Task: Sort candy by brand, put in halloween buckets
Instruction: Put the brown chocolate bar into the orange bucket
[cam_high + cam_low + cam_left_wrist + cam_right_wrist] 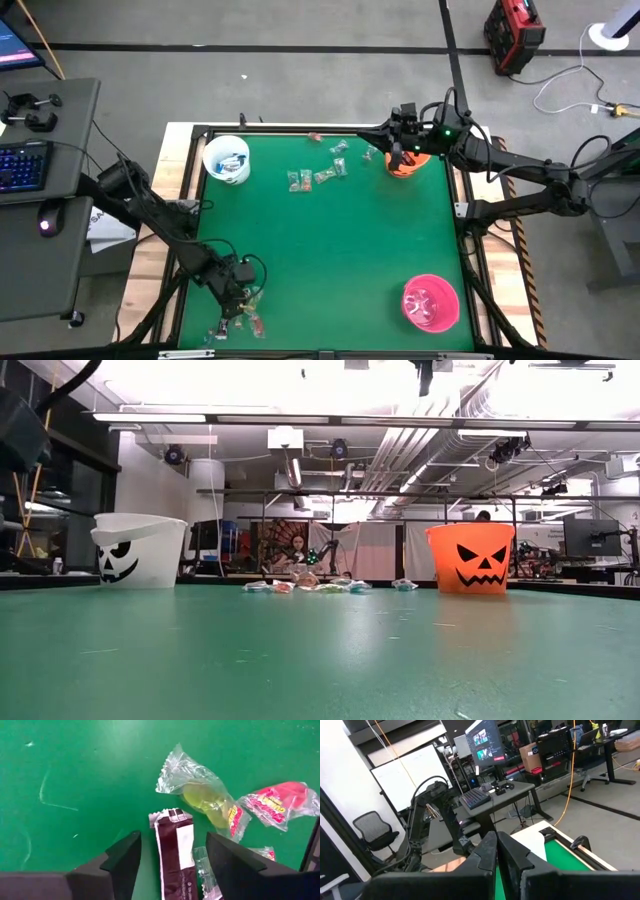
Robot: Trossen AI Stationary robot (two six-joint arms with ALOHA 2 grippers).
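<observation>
Left hand (172, 862), fingers apart astride a brown candy (175, 852), sits near the table's (330, 260) near-left edge.

Both arms are basically all dark, matte black links with chunkier rounded joints, and thin black cables looping loosely alongside them. The right arm (520, 175) has a couple of small green lights glowing up near the wrist, plus a boxy bit of hardware clamped on there. The left arm (160, 215) looks like the same build, with a tangle of cable around its wrist. The left gripper (172, 857) has two wide black fingers (122, 857) with flat, angular faces that taper toward the tips, smooth plastic look, slightly shiny edges. The right gripper (496, 847) has the same black wedge-shaped fingers with faceted, beveled sides.
</observation>
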